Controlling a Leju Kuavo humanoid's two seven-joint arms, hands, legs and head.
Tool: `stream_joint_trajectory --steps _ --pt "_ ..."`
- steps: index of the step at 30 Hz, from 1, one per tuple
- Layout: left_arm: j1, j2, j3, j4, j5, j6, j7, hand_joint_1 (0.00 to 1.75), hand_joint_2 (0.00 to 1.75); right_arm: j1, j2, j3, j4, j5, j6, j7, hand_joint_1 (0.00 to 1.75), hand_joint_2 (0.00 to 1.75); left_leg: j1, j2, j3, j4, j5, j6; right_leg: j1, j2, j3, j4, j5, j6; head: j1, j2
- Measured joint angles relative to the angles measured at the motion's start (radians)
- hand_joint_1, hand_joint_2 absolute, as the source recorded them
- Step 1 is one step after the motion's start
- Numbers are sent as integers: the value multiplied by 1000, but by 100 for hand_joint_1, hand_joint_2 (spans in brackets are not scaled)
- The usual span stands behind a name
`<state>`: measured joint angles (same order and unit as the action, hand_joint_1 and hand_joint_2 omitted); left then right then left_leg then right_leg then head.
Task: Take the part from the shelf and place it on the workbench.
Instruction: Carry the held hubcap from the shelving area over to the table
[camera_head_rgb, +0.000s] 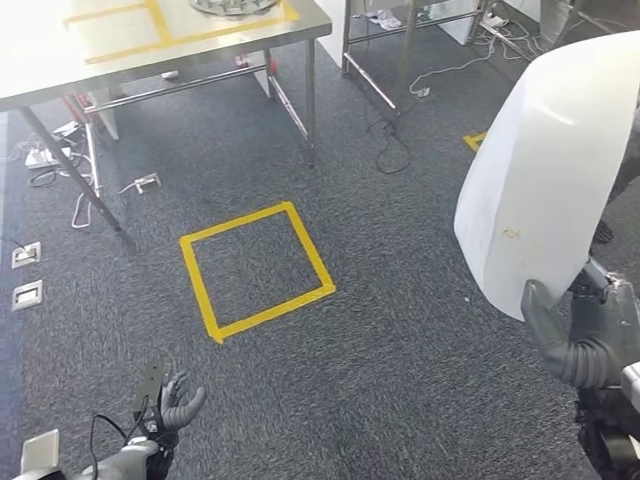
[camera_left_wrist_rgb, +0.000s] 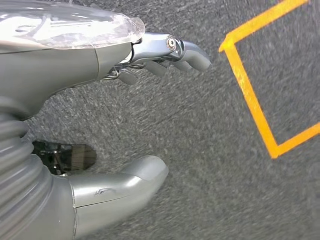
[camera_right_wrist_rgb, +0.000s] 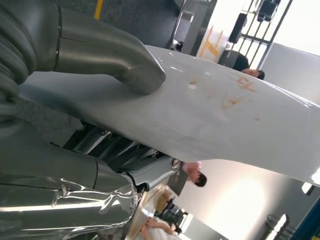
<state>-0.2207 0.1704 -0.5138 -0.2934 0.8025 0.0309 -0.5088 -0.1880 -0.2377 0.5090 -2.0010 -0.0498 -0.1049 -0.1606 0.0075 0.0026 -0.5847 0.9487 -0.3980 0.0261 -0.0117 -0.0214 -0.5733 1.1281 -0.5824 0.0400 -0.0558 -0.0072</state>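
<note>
The white curved part (camera_head_rgb: 547, 170) stands raised at the robot's right side, gripped at its lower edge by the right hand (camera_head_rgb: 577, 335), thumb pressed on its face. The left hand (camera_head_rgb: 170, 400) hangs low over the grey carpet (camera_head_rgb: 392, 330), fingers spread and holding nothing, near the yellow tape square (camera_head_rgb: 256, 268).

We list: white part (camera_head_rgb: 543, 170) with faint orange marks; speckled dark grey carpet (camera_head_rgb: 392, 330); yellow tape square (camera_head_rgb: 256, 270); steel-grey tabletop (camera_head_rgb: 113, 45).
</note>
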Motion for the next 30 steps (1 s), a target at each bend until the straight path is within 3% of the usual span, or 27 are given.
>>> stream_joint_trajectory --steps 1,2,3,4,5,7,9,11,13,15,17,18,19,21,23,24,27,29,30 --pt "-1 0 0 0 0 -1 0 0 175 1 0 -1 0 0 0 0 175 175 -1 -12 0 0 0 2 1 10 -36 75 -27 0 2 0" --pt "-1 -1 0 0 0 -1 0 0 175 2 0 -2 0 0 0 0 175 175 -2 -24 1 1 0 3 1 15 -63 124 -37 -1 3 0" --pt "-1 -1 0 0 0 -1 0 0 175 3 0 -2 0 0 0 0 175 175 -3 -38 2 1 0 3 2 18 -75 140 -28 -4 4 0" --pt "0 -2 0 0 0 -1 0 0 175 2 0 -2 0 -1 0 0 175 175 -4 -52 4 1 0 3 2 21 -65 109 3 -8 4 0" --pt "-1 -2 0 0 -1 -2 0 0 175 2 0 -3 0 -1 1 0 175 175 -5 -66 7 2 0 3 3 31 -38 42 47 -14 4 0" --pt "-2 -6 0 0 -2 -3 0 0 175 -1 0 -5 0 -1 1 0 175 175 -6 -91 9 3 0 0 2 72 20 -100 115 -28 5 0" --pt "-4 -7 0 0 -2 -4 0 0 175 -4 0 -8 0 -1 3 -2 175 175 -5 -112 0 4 3 -8 2 94 52 -166 127 -34 6 0" --pt "-1 -3 0 0 -3 -4 2 0 175 -10 0 -10 1 -1 4 -2 175 175 -3 -131 -10 3 9 -21 -1 75 62 -181 126 -37 7 0" --pt "1 -2 0 0 -3 -4 4 0 175 -15 1 -11 1 -1 5 -2 175 175 -6 -102 -28 35 -11 -32 -8 52 66 -194 135 -43 0 0" --pt "-3 -2 0 0 -3 -4 6 0 175 -18 1 -12 1 -2 6 -3 175 175 -6 -42 -85 150 -73 -43 -8 26 68 -200 138 -47 -9 0" --pt "-4 -2 0 0 -3 -4 8 0 175 -18 1 -13 4 -2 7 -3 175 175 2 -15 -150 279 -121 -53 -7 0 67 -199 137 -48 -13 0" --pt "-3 -3 0 0 -3 -4 9 0 175 -18 1 -13 6 -2 7 -3 175 175 6 -11 -162 302 -121 -58 -7 -13 66 -198 136 -48 -13 0" --pt "-2 -4 0 0 -3 -4 9 0 175 -17 1 -13 8 -2 8 -3 175 175 10 -8 -153 286 -102 -62 -8 -24 66 -197 134 -46 -14 0" --pt "-2 -4 0 0 -3 -4 10 0 175 -18 1 -13 13 -2 8 -3 175 175 14 17 -84 158 -38 -66 -9 -45 68 -193 128 -39 -17 0" --pt "-6 -4 0 -1 -3 -6 12 0 175 -18 1 -13 15 -2 8 -5 175 175 10 47 -21 39 -2 -58 -4 -61 70 -188 120 -27 -24 0" --pt "-8 -3 0 -1 -4 -6 12 0 175 -19 1 -14 15 -2 7 -7 175 175 8 53 -9 14 -1 -51 0 -68 71 -187 117 -22 -23 0" --pt "-7 -2 0 -2 -6 -7 14 0 175 -20 1 -15 16 -2 7 -11 175 175 4 24 -10 10 -6 -27 -2 -87 77 -186 107 -7 -10 0" --pt "-7 -1 0 -2 -7 -7 14 0 175 -21 1 -16 17 -2 7 -13 175 175 6 7 -7 7 -4 -14 -7 -51 60 -139 71 1 -4 0" --pt "-9 -1 0 -2 -7 -7 14 0 175 -21 1 -16 18 -2 7 -14 175 175 8 -2 -6 6 -4 -9 -9 -23 33 -81 38 2 -1 0"
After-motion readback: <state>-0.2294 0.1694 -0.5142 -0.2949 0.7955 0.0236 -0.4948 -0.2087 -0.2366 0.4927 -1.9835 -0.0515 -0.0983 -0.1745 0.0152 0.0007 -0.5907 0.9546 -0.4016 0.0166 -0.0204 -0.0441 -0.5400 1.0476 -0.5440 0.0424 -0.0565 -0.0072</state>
